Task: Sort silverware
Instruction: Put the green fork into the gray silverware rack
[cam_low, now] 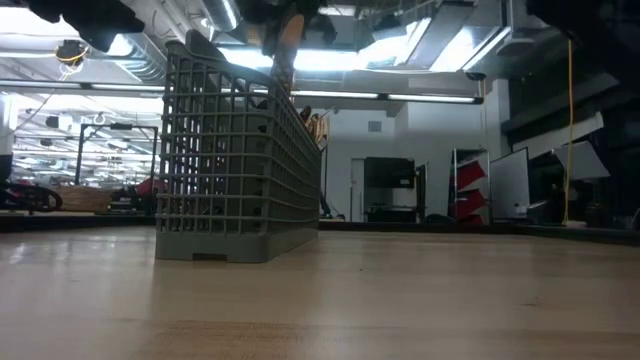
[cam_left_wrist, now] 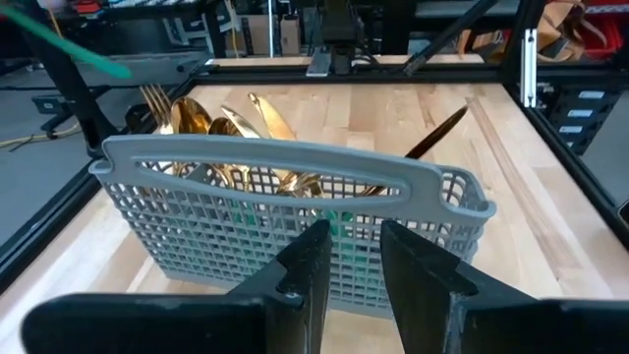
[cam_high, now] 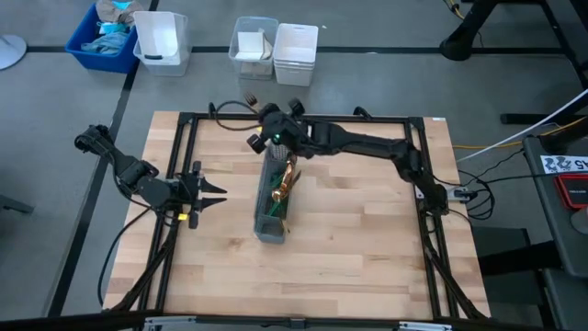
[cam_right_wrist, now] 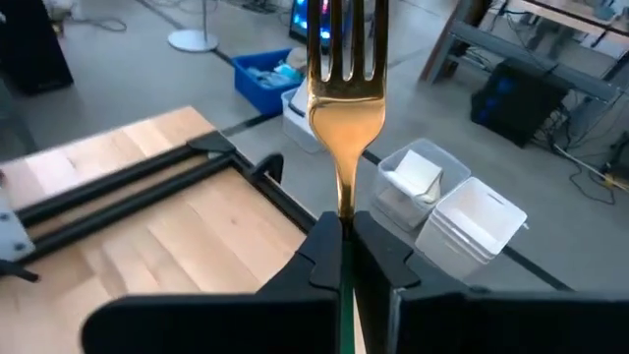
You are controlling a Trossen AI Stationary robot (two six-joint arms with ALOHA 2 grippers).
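Observation:
The grey mesh caddy (cam_high: 270, 210) stands on its base mid-table, also seen in the low view (cam_low: 240, 160) and the left wrist view (cam_left_wrist: 295, 211). Several pieces of silverware (cam_left_wrist: 246, 133) lean inside it, gold heads up (cam_high: 288, 179). My right gripper (cam_high: 266, 140) hovers over the caddy's far end, shut on a gold fork (cam_right_wrist: 345, 59). My left gripper (cam_high: 209, 196) waits open near the table's left side, level with the caddy; its fingers (cam_left_wrist: 305, 270) point at the caddy's long wall. My right gripper pinches the fork between its two fingertips (cam_right_wrist: 324, 251) at the neck (cam_right_wrist: 345, 211), where the gold head meets the teal handle. The fork lies along the fingers, tines sticking out past the tips. It is lifted clear above the caddy.
Black frame rails (cam_high: 184, 156) run along the table's left, far and right edges. Beyond the far edge stand a blue bin (cam_high: 101, 41) and white bins (cam_high: 163, 41) (cam_high: 276, 51) on the floor. Bare wood (cam_high: 367, 239) lies right of the caddy and near the front edge.

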